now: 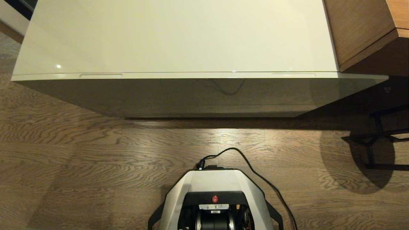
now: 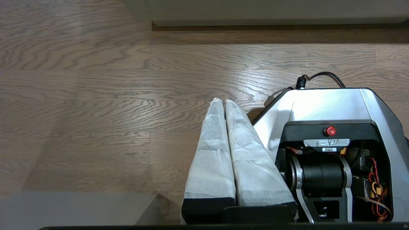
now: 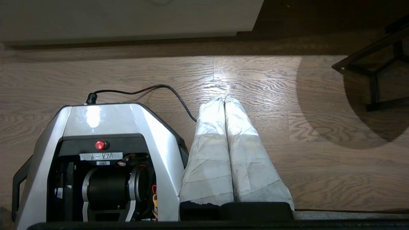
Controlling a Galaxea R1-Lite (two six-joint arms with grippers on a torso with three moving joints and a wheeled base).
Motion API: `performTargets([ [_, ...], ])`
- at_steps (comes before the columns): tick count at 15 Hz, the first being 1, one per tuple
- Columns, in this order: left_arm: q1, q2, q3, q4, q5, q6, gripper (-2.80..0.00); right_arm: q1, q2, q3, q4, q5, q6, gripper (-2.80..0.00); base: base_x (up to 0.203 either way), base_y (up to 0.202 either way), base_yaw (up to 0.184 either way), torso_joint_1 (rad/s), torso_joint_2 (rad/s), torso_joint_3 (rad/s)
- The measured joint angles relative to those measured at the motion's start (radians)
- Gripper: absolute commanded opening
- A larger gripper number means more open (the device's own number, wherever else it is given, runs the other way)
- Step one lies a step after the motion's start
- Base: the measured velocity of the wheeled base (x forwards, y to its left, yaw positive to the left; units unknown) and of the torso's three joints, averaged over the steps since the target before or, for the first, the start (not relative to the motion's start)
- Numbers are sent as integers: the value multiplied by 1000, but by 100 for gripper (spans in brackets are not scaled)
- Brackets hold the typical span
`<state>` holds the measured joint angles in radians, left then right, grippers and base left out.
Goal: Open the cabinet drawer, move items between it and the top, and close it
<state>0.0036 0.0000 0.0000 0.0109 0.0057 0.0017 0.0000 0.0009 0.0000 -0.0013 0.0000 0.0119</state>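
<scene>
The cabinet's glossy cream top (image 1: 179, 35) fills the far half of the head view, and nothing lies on it. Below its front edge the cabinet drawer (image 1: 204, 95) is shut, with two slim slots (image 1: 100, 75) (image 1: 293, 74) along its upper edge. The items are out of view. Neither arm shows in the head view. My left gripper (image 2: 223, 101) hangs parked over the floor beside my base, its paper-wrapped fingers pressed together and empty. My right gripper (image 3: 223, 99) is parked on the base's other side, also shut on nothing. Both are well short of the cabinet (image 3: 127, 16).
A brown wooden furniture piece (image 1: 361, 28) adjoins the cabinet at the right. A black metal frame (image 1: 377, 134) stands on the wood floor at the right, in shadow. My grey base (image 1: 214, 191) faces the cabinet's middle, with a black cable (image 1: 255, 172) trailing to the right.
</scene>
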Motion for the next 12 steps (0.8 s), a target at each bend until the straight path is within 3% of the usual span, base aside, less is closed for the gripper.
performTargets([
  [12, -1, 0, 0, 0, 0, 0, -280, 0, 0, 0, 0, 0, 0, -280, 0, 0, 0, 0, 0, 0],
])
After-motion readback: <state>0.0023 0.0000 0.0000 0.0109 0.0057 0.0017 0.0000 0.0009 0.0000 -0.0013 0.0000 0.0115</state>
